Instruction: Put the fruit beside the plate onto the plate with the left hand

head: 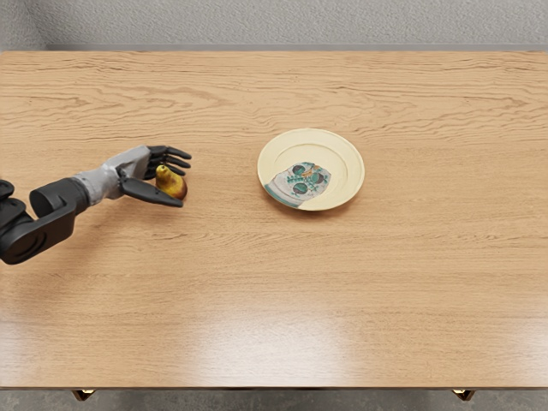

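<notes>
A small yellow-and-red pear [170, 182] stands on the wooden table, well left of the plate. My left hand [165, 175] reaches in from the left edge and surrounds the pear: its dark fingers [175, 157] curve behind it and the thumb lies along its near side. Whether they press on the fruit I cannot tell. The cream plate [339, 152], with a green and orange pattern on its near-left part, reaching the rim, lies flat right of the table's middle, about a plate's width from the pear. The right arm is out of view.
The wooden table [274, 291] fills the picture, with its far edge against a grey wall and its near edge at the bottom. Bare wood lies between the pear and the plate.
</notes>
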